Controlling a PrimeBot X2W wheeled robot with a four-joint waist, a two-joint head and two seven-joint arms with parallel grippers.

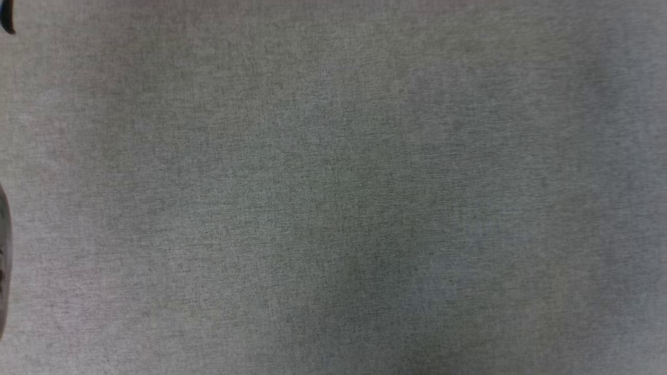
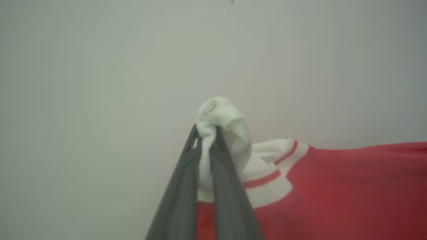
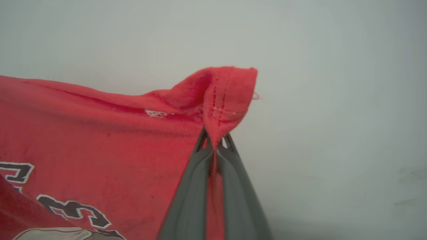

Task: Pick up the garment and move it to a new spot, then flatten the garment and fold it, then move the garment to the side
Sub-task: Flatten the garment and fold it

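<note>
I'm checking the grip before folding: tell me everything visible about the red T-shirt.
The garment is soft red fabric with a white short sleeve, red-striped trim and dark, white-edged lettering. The left gripper pinches the bunched sleeve; the right gripper pinches a stitched red hem corner. It seems to span between them.

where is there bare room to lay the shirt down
The grey surface in the head view is bare almost edge to edge, two dark shapes at its left border. The left gripper and right gripper pinch the shirt.
</note>
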